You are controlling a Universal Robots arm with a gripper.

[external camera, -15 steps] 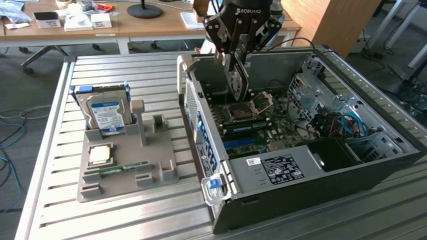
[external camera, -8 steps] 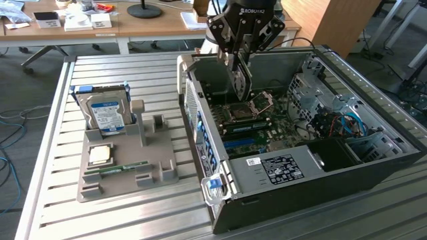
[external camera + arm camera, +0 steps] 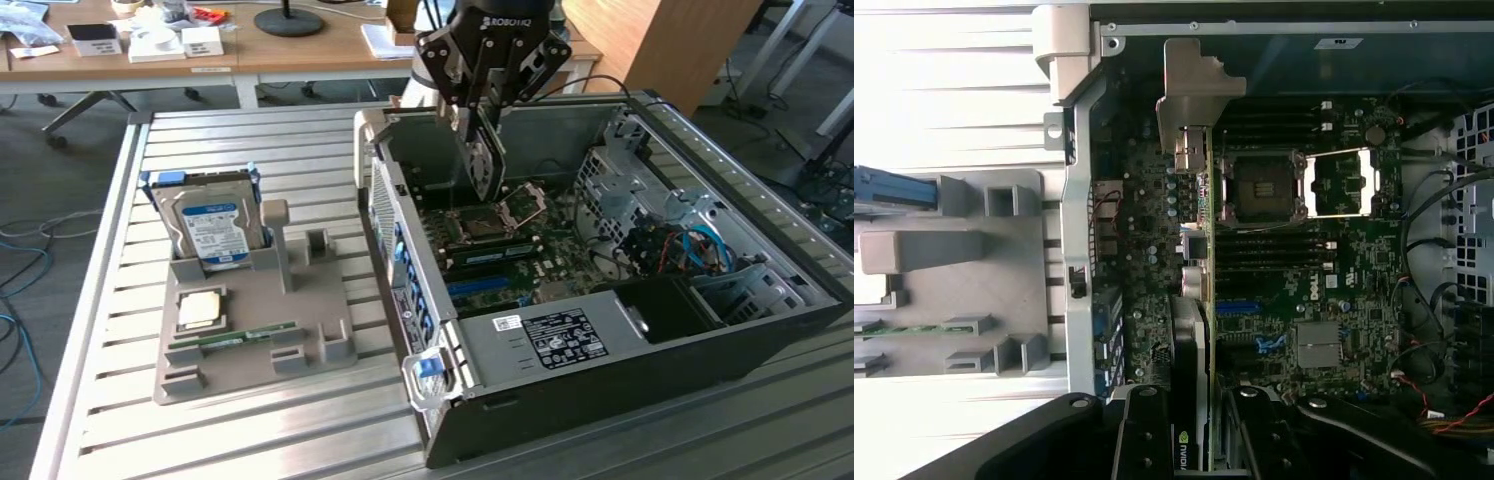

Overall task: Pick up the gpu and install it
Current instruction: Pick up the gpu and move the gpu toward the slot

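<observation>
My gripper is shut on the gpu, which hangs edge-down over the open computer case. In the wrist view the gpu appears as a thin green edge running over the motherboard, with its silver end bracket toward the case's rear wall and a dark fan shroud near the fingers. The card's lower edge hovers above the motherboard, close to the CPU socket, and I cannot tell whether it touches a slot.
A grey parts holder stands on the slatted table at the exterior view's left, carrying a hard drive, a CPU chip and a RAM strip. Cables and drive bays fill the case's right side.
</observation>
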